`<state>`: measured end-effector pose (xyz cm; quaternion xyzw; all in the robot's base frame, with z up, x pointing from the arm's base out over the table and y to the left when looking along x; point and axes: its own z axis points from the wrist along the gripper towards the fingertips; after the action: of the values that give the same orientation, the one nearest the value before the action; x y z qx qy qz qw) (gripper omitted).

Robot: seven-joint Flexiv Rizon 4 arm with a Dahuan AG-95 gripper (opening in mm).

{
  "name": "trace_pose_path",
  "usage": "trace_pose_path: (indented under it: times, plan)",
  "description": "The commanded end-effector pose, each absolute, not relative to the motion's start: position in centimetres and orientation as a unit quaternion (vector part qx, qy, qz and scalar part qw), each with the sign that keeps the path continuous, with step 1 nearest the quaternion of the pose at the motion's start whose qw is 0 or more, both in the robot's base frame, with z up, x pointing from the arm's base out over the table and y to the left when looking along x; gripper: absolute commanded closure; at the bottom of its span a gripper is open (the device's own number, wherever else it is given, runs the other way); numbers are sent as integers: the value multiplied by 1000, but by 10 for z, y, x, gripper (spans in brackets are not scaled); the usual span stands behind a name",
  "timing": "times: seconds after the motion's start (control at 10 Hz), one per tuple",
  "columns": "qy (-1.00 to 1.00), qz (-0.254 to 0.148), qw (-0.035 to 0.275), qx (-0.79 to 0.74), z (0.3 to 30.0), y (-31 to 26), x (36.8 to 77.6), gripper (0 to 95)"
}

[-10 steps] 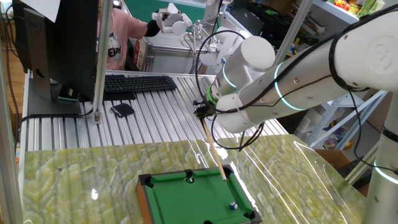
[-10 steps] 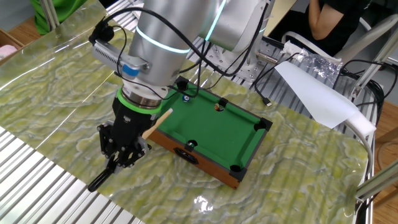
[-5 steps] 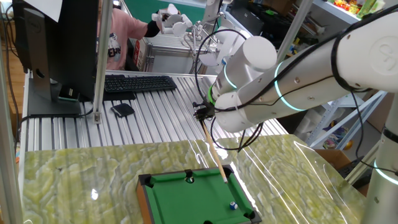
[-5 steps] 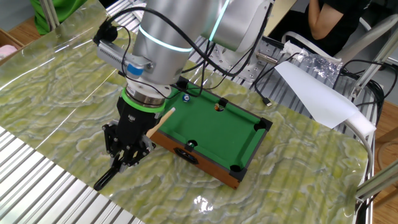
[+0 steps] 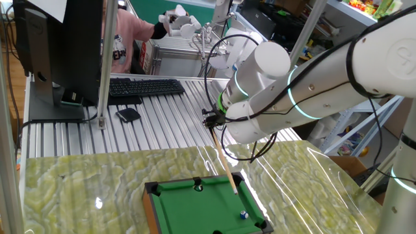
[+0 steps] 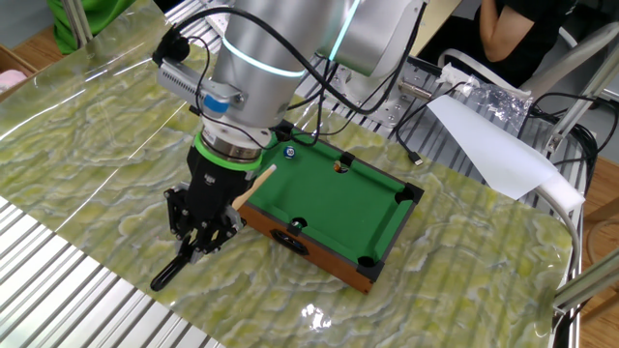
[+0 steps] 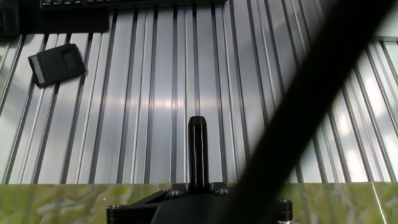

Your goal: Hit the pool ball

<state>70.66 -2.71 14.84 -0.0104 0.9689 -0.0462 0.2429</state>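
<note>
The pool ball (image 5: pixel 244 213), tiny and blue with a white patch, lies on the green felt of the mini pool table (image 5: pixel 150 207) close to a corner pocket. In the other fixed view the pool ball (image 6: pixel 289 151) lies near the table's far rail (image 6: pixel 319 257). My gripper (image 6: pixel 200 235) is shut on a wooden cue stick (image 6: pixel 250 186) just outside the table's end. The cue stick (image 5: pixel 224 162) slants down over the felt, its tip a short way from the ball. In the hand view the cue's black butt (image 7: pixel 198 148) sticks out past my gripper (image 7: pixel 198 186).
A dark small ball (image 6: pixel 339 165) rests by a side pocket. A keyboard (image 5: pixel 144 86) and a small black device (image 5: pixel 127 114) lie on the ribbed metal bench behind. A person (image 5: pixel 133 40) sits at the back. A blurred dark cable (image 7: pixel 298 106) crosses the hand view.
My gripper and the cue have slid a little toward the pool table, bringing the cue tip closer to the blue ball. The balls have not moved.
</note>
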Motion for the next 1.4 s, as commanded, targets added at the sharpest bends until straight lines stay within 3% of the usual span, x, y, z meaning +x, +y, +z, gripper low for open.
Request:
trace_pose_path:
  times: [0.1, 1.4]
  plan:
    - [969, -45, 244, -10, 146, -27, 705, 950]
    - [968, -51, 246, -20, 141, -24, 680, 950]
